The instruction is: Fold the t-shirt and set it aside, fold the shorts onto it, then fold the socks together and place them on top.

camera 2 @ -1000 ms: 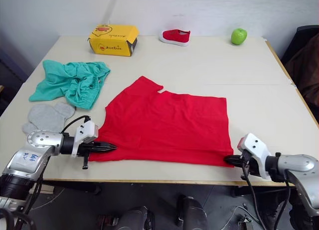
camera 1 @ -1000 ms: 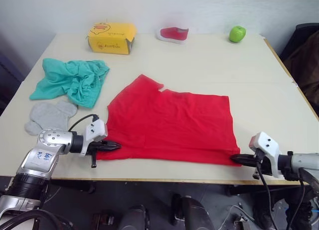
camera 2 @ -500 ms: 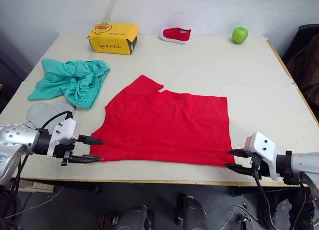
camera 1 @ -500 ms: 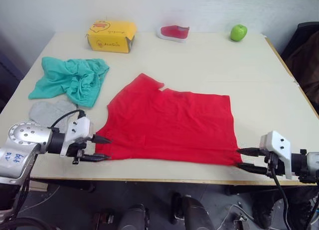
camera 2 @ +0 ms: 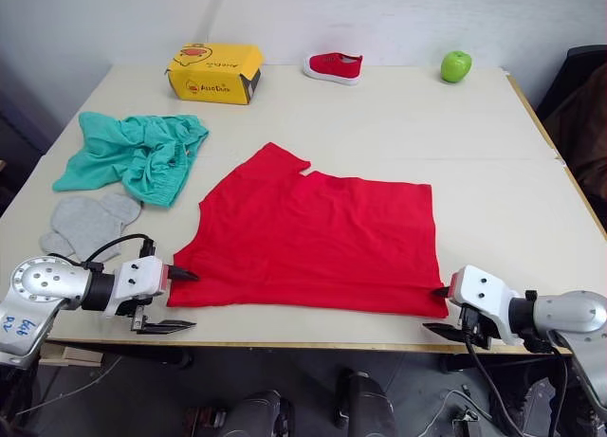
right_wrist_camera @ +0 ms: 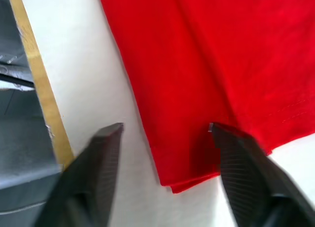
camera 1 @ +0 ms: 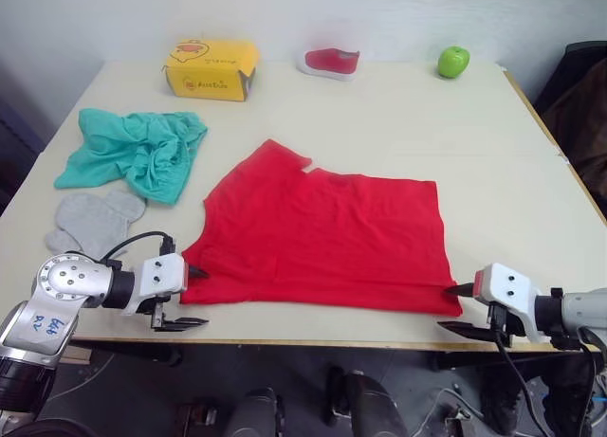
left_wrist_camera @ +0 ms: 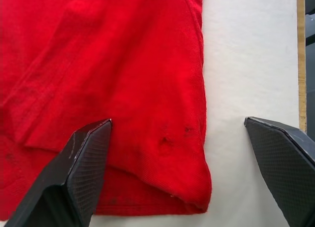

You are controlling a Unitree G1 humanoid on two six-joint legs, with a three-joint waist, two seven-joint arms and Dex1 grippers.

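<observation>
The red t-shirt (camera 1: 322,238) lies flat on the table (camera 1: 493,172), folded, one sleeve pointing to the far left. My left gripper (camera 1: 190,297) is open at its near left corner; in the left wrist view the fingers (left_wrist_camera: 83,163) stand either side of that corner (left_wrist_camera: 187,197). My right gripper (camera 1: 450,309) is open at the near right corner, and its fingers (right_wrist_camera: 236,163) flank the hem (right_wrist_camera: 182,178). Nothing is held. The teal shorts (camera 1: 133,153) lie crumpled at the far left. The grey socks (camera 1: 90,221) lie side by side just in front of them.
A yellow box (camera 1: 211,69), a small red shoe (camera 1: 330,62) and a green apple (camera 1: 452,62) stand along the table's far edge. Something dark (camera 1: 580,105) sits beyond the right edge. Both grippers hang at the table's front edge (camera 1: 313,342).
Both grippers were shut at the t-shirt's near corners and have opened, letting the cloth go. The left arm has drawn back a little. The t-shirt lies where it was.
</observation>
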